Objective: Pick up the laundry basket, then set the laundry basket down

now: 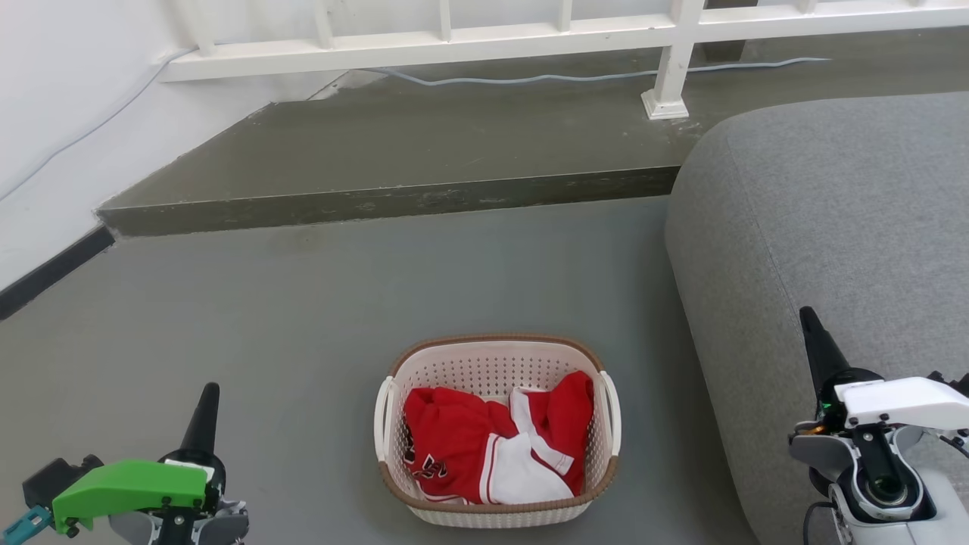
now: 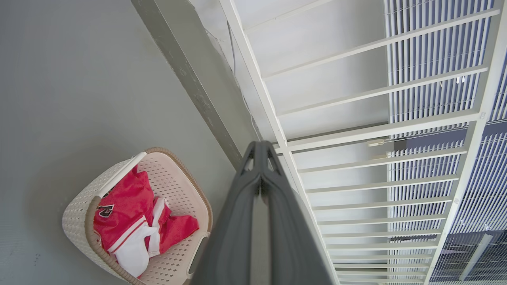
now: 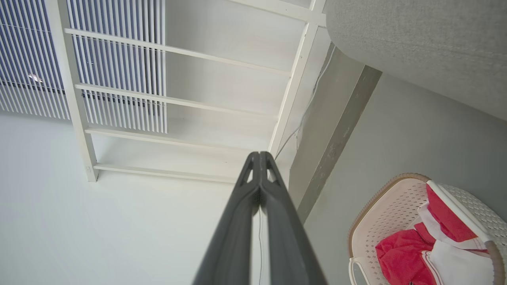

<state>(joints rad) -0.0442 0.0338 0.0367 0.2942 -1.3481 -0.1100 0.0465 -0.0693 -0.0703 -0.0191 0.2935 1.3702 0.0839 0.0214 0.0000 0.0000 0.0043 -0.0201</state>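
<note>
Head view, basket: the laundry basket (image 1: pixel 484 371) stands upright on the grey floor (image 1: pixel 303 303), low in the middle, just beside the sofa (image 1: pixel 833 212).
Head view, contents: red and white clothes (image 1: pixel 484 446) are bunched inside, below the rim.
Head view, bearing: the basket lies between the arms, right of the left gripper (image 1: pixel 206 401) and left of the right gripper (image 1: pixel 814 341), with one white handle (image 1: pixel 382 409) turned toward each. Neither arm is clearly nearer. The long axis seems to run handle to handle, though the slanting view leaves this unsure.
Left wrist view: the left gripper (image 2: pixel 259 148) has its fingers pressed together, holding nothing. The basket (image 2: pixel 170 178) sits low and to the left, well apart.
Right wrist view: the right gripper (image 3: pixel 259 158) is likewise closed and empty. The basket (image 3: pixel 392 206) sits low and to the right, below the sofa edge.
Stage: a basket on the floor with both grippers clear fits a lift to come, or a basket put down again.
</note>
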